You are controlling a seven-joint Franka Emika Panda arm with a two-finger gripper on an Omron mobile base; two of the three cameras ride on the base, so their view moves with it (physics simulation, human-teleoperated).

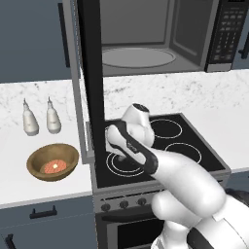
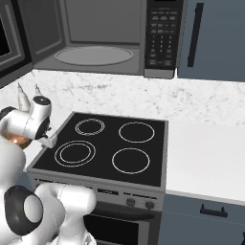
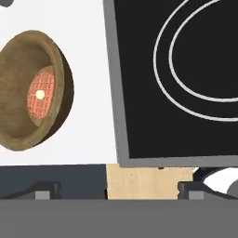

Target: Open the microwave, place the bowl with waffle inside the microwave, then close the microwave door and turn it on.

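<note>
The microwave (image 1: 155,44) hangs above the stovetop with its grey cavity and glass turntable (image 1: 138,57) exposed. The microwave door (image 1: 91,73) is swung fully out and I see it edge-on; it also shows at the left edge (image 2: 7,43). The bowl with waffle (image 1: 52,162) sits on the white counter left of the stove, brown wood with a pink waffle (image 3: 41,94) inside. My gripper (image 3: 118,191) stands open and empty over the stove's front left corner, with the bowl (image 3: 35,90) off to its left, apart from the fingers.
Two white bottles (image 1: 30,120) (image 1: 52,116) stand behind the bowl. The black four-ring stovetop (image 1: 165,146) lies below the microwave. The keypad (image 2: 161,33) is on the microwave's right side, next to a blue-grey cabinet door (image 2: 215,38). White counter (image 2: 206,153) stretches right of the stove.
</note>
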